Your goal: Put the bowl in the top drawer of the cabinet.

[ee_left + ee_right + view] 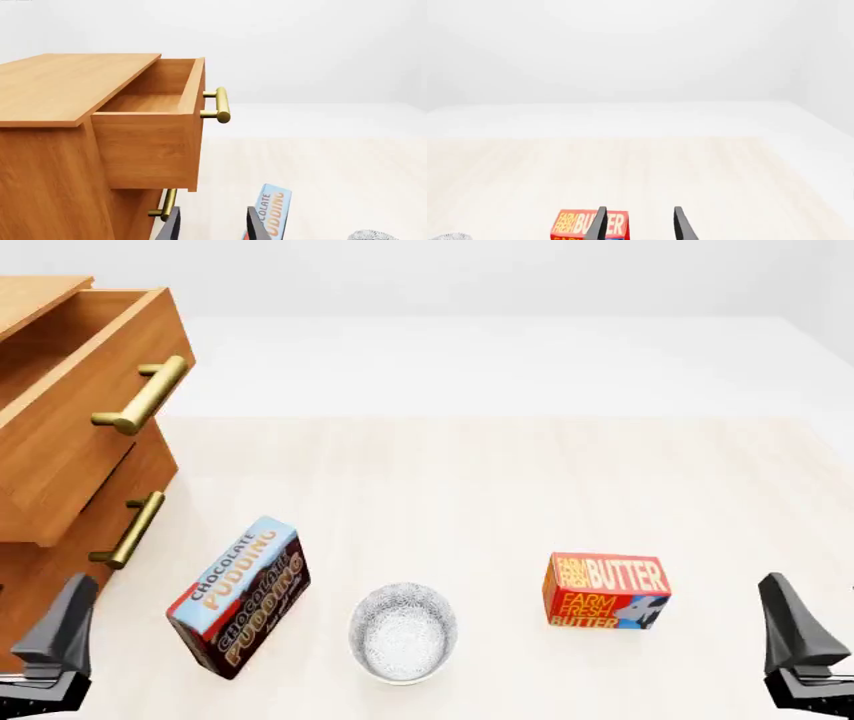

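Far left: light-brown wooden cabinet (54, 540), its top drawer (80, 410) already pulled out, brass bar handle (140, 395) showing. Left gripper (54, 645) and right gripper (801, 640) both idle, jaws apart, holding nothing. Small round white speckled bowl (403, 632) sits near centre on the pale surface (507, 490), ungrasped. Judged next: you grasp its rim, then lift to the drawer. Left box (240, 600) reads "CHOCOLATE PUDDING"; right box (605, 590), "FARM FRESH BUTTER".
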Controlling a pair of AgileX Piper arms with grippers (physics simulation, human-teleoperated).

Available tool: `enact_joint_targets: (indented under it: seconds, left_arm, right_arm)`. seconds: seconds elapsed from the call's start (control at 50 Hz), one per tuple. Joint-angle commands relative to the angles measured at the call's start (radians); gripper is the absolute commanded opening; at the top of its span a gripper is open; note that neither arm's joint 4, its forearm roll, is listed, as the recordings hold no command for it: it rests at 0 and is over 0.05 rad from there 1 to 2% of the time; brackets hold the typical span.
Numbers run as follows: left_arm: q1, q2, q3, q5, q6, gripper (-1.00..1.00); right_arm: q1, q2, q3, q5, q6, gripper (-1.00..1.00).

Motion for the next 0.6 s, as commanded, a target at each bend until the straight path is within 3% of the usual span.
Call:
enact_joint_targets:
  seconds: [0.02,0.34,0.6]
  left_arm:
    - [-0.005,0.005,-0.004,0.0,0.01,1.0]
    - [-0.019,0.006,-0.025,0.003,0.011,1.0]
    - [-0.077,-0.002,-0.083,0.048,0.067,1.0]
  right_arm:
    - [-0.019,0.012,-0.002,-0.002,0.017,1.0]
    - [-0.018,0.012,-0.002,-0.002,0.016,1.0]
    - [-0.018,0.012,-0.002,-0.002,0.016,1.0]
